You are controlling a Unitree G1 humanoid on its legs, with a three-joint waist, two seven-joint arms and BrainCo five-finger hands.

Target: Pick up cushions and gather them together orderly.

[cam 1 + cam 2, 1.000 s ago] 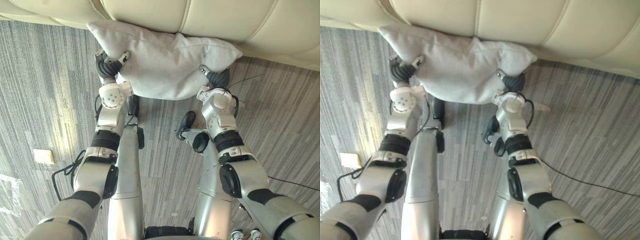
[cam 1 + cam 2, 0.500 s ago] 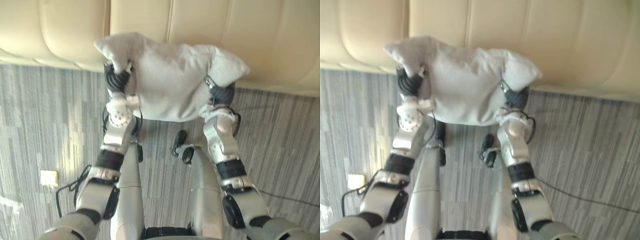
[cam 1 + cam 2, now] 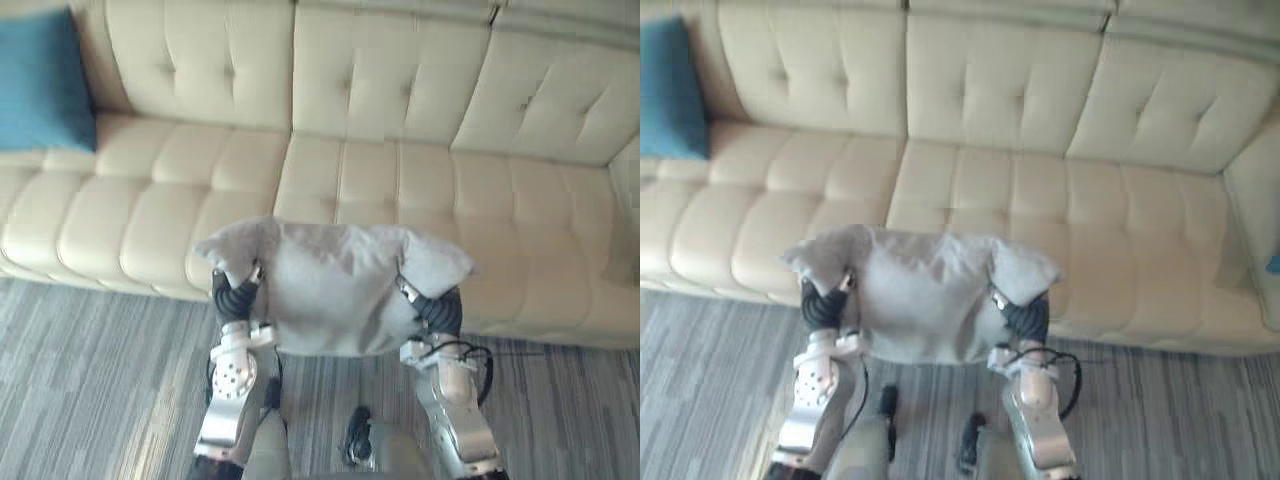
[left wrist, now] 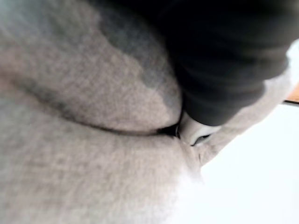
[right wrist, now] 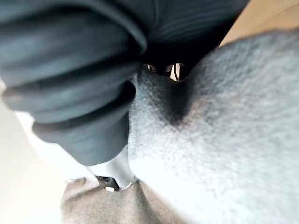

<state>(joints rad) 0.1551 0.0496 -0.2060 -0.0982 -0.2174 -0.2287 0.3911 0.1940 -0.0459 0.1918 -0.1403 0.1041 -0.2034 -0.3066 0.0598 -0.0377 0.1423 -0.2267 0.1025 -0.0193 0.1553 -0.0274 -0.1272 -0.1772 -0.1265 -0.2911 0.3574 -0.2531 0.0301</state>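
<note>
Grey cushion (image 3: pixel 335 290) is held up between both hands, in front of the cream sofa (image 3: pixel 370 170). Left hand (image 3: pixel 234 297) is at its 8 o'clock, right hand (image 3: pixel 437 310) at its 4 o'clock. Both are sunk in fabric, so I can't tell their grip. Blue cushion (image 3: pixel 40 85) lies on the sofa at 10 o'clock.

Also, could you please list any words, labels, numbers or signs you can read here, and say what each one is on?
None: no readable word, label, number or sign shows on the grey cushion, the blue cushion, the cream sofa or the grey floor.
</note>
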